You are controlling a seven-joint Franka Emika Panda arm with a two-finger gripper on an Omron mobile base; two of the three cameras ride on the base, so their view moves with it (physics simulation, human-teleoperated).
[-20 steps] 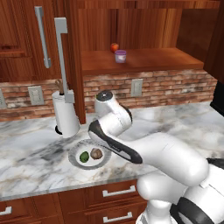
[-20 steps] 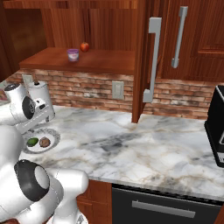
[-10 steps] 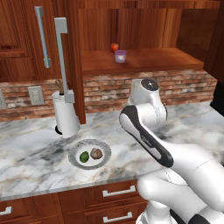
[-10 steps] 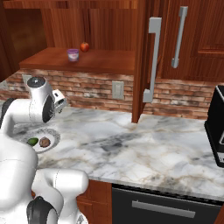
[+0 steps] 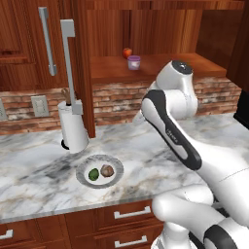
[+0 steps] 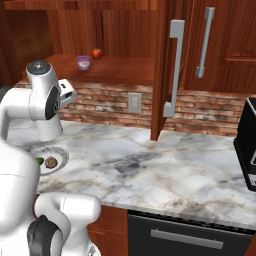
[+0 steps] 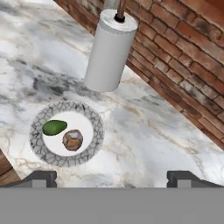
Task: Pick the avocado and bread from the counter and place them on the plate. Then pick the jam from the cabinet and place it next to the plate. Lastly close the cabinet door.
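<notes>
The dark-green avocado (image 5: 93, 174) (image 7: 54, 127) and the brown bread (image 5: 107, 170) (image 6: 50, 162) (image 7: 72, 140) lie side by side on the speckled-rim plate (image 5: 116, 168) (image 7: 99, 131) on the marble counter (image 5: 146, 146). My gripper (image 7: 113, 179) hangs above and to the right of the plate, open, with nothing between its fingers. The lilac jam (image 5: 133, 62) (image 6: 83, 62) stands on the shelf of the cabinet (image 5: 165, 65). The cabinet door (image 6: 162, 65) stands open, with its grey bar handle (image 5: 68, 63) toward me.
A red-orange fruit (image 5: 127, 52) sits beside the jam. A white paper-towel roll (image 5: 73, 127) (image 7: 109, 50) stands just behind the plate by the brick wall. A dark appliance (image 6: 247, 145) is at the counter's far right.
The arm has lifted away from the plate and swung right, toward the cabinet opening. The avocado and bread stay on the plate. The gripper stays open.
</notes>
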